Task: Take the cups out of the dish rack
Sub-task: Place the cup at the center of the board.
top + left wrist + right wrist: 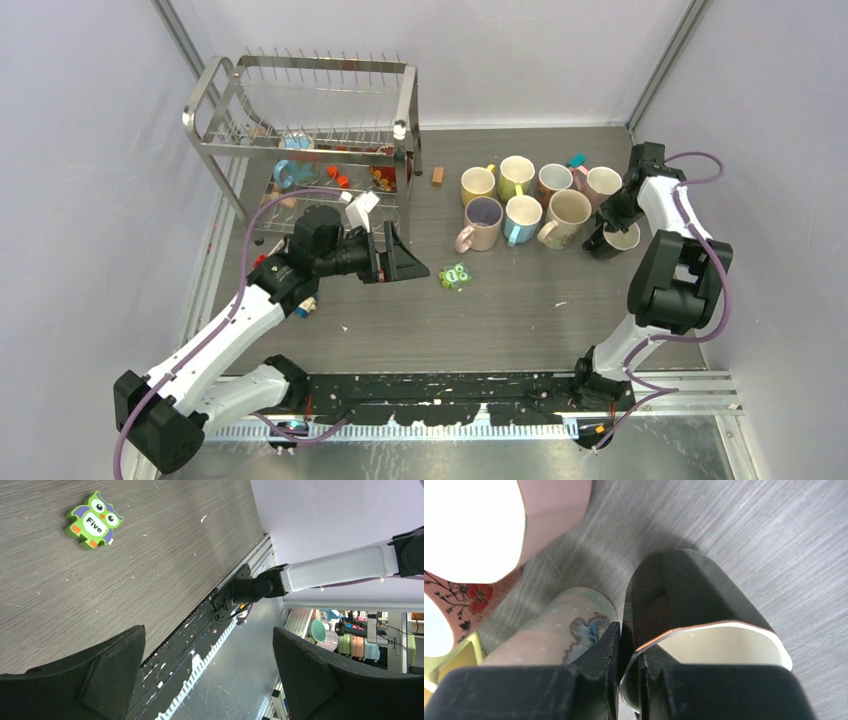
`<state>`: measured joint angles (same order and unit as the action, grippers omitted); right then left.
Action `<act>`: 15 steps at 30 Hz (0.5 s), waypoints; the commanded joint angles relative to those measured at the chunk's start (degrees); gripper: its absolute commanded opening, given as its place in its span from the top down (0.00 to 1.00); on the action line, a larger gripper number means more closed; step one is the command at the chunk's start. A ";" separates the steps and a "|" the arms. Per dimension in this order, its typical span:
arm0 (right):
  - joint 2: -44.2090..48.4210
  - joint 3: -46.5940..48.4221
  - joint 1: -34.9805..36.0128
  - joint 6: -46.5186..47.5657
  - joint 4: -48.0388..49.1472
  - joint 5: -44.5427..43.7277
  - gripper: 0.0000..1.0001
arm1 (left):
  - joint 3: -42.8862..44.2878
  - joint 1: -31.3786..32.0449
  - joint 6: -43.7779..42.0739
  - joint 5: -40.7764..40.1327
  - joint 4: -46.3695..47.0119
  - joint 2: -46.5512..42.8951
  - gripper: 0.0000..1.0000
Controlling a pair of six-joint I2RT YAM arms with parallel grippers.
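**Desk:** How far along is the unloading?

**Photographer:** Most of the way, by my reading. Seven pastel ceramic mugs [522,216] stand clustered on the grey wood-grain bench [520,320], near its far edge and right of centre. An eighth, a glossy black mug with a white inside [624,240], is at the cluster's right end, toward the right edge.

**Desk:** Released?

**Photographer:** No. The right hand [606,236] pinches its rim, one finger inside and one outside. It is just beside a cream dotted mug [574,622]. I cannot tell whether its base touches the bench.

**Desk:** And the rack?

**Photographer:** The tall shiny steel wire dish rack [320,63] fills the far left corner. One light-blue piece that looks like a cup remains, on the lower tier, among small orange toys [380,180].

**Desk:** The other arm?

**Photographer:** The left hand [398,262] hangs empty just in front of the rack with its fingers spread wide. It is near a green owl puzzle piece [455,274].
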<state>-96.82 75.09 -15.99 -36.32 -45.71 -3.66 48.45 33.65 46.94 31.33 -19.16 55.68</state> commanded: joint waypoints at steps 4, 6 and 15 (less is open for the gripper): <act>-3.63 7.58 -0.23 0.46 1.53 1.60 0.95 | 1.74 -0.51 -1.41 2.36 -0.01 -0.16 0.00; -4.76 8.38 -0.23 0.46 1.19 1.83 0.91 | 1.82 -0.61 -1.41 2.49 0.06 0.02 0.00; -5.03 9.20 -0.18 0.72 0.50 2.59 0.68 | 1.31 -1.11 -0.84 2.62 1.04 0.16 0.00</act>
<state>-102.76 81.32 -15.99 -36.12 -45.71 -1.83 48.45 33.06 46.22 32.25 -19.18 56.03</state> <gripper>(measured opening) 0.280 0.996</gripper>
